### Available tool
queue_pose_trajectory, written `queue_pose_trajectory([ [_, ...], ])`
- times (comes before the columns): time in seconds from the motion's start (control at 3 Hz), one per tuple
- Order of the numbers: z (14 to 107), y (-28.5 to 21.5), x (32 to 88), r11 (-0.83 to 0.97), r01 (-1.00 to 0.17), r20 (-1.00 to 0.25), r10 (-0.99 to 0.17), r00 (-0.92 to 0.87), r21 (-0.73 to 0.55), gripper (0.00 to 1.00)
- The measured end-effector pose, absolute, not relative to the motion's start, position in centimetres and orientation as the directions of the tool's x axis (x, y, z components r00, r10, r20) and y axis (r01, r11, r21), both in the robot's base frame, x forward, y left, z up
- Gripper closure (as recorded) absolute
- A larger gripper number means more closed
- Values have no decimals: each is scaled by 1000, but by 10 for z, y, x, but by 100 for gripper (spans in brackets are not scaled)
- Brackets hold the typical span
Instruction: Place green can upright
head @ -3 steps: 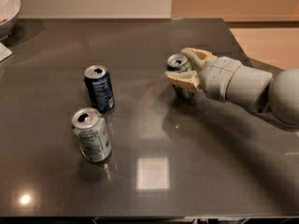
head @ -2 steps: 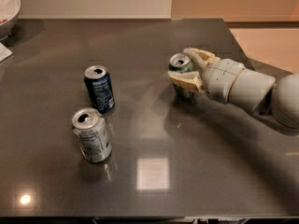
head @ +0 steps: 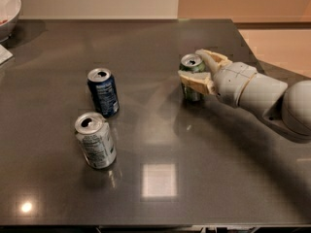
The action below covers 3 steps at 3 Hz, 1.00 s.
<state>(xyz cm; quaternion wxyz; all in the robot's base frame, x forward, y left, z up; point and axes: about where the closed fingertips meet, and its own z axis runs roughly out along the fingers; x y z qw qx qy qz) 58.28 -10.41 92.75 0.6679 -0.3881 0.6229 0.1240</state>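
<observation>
The green can (head: pixel 191 62) stands upright on the dark table (head: pixel 160 144), right of centre, its silver top facing up. My gripper (head: pixel 198 72) reaches in from the right and is opening around the can at its upper half. One tan finger (head: pixel 195 80) crosses the can's front and the other (head: pixel 210 58) lies behind it. The can's lower part shows below the front finger and rests on the table.
A dark blue can (head: pixel 103 92) stands upright left of centre. A silver-white can (head: pixel 95 140) stands in front of it. A white bowl (head: pixel 7 7) sits at the far left corner, with a white paper (head: pixel 3 55) below it. The table's right edge runs behind my arm.
The gripper and the green can have shifted slightly to the right. The other two cans have not moved.
</observation>
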Motion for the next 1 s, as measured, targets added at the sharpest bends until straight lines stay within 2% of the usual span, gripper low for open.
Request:
queue_pose_trajectory([
  [0.67, 921, -115, 591, 712, -648, -962, -226, 154, -271, 13],
  [1.0, 916, -119, 592, 722, -649, -970, -195, 143, -241, 0],
])
